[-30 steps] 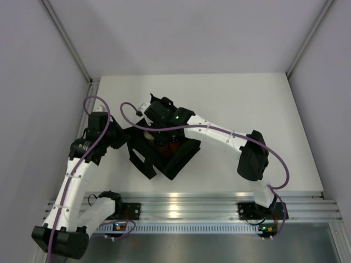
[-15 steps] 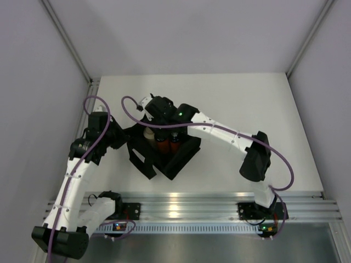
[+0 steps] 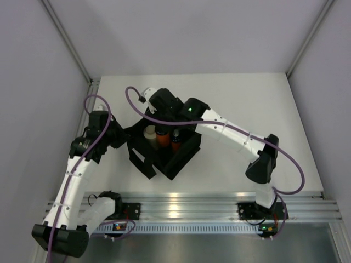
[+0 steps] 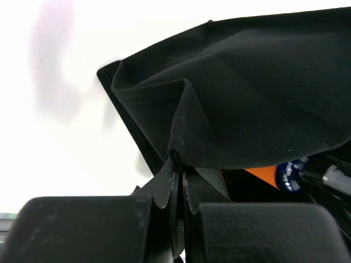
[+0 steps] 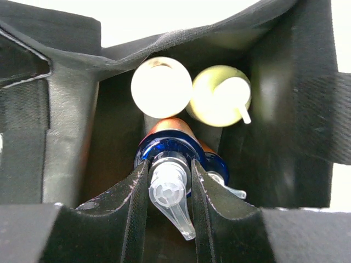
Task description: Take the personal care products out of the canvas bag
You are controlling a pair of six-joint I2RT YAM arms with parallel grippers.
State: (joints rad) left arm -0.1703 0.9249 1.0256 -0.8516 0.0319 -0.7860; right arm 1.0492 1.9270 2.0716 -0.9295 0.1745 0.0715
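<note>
Seizing an orange bottle [image 5: 167, 129] for removal.
Right gripper [image 5: 170, 186] pinches its pump neck inside the canvas bag [image 5: 71, 126], whose rim the left gripper [image 4: 178, 164] clamps; next, I'd judge, a straight lift clear of the floppy sides.

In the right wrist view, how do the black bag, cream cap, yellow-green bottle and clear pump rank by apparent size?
1. the black bag
2. the cream cap and the yellow-green bottle, about alike
3. the clear pump, smallest though nearest the camera
</note>
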